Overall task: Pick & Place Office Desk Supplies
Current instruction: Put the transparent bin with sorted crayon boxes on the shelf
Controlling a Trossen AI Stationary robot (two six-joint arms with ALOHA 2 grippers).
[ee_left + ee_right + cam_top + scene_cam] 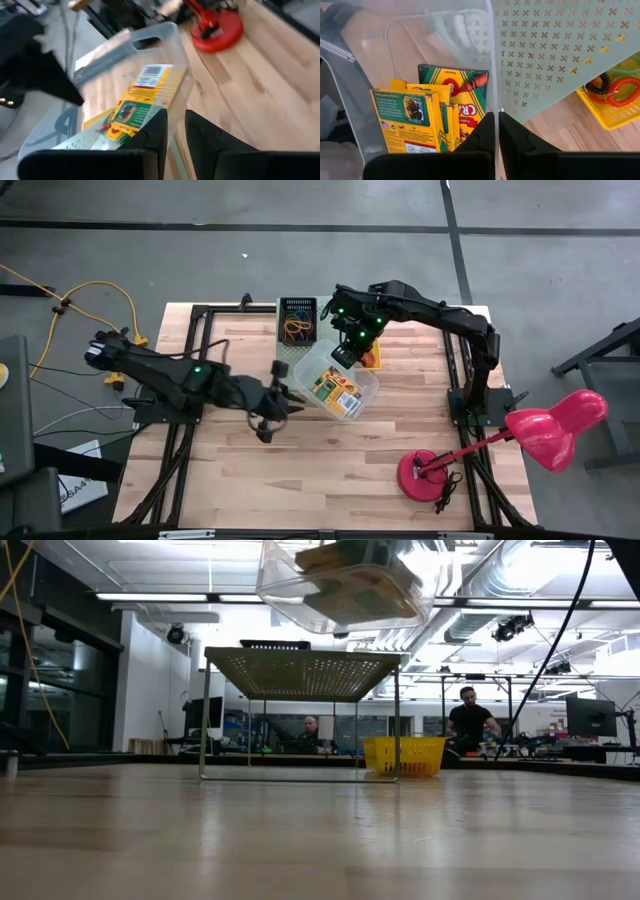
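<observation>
Only right gripper pinches clear bin point(352, 385) rim at frame centre, left gripper point(292, 392) still part open; crayon boxes point(335, 390) inside.

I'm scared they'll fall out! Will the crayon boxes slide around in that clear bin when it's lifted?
Probably. The clear bin hangs tilted, pinched at its rim by the right end effector. The crayon boxes lie loose on smooth plastic, so they'd likely slide downhill. Flat cardboard shouldn't roll.

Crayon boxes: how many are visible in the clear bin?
2. One crayon box shows its yellow back; the other crayon box stands behind it, both inside the lifted clear bin. More may be hidden.
</observation>
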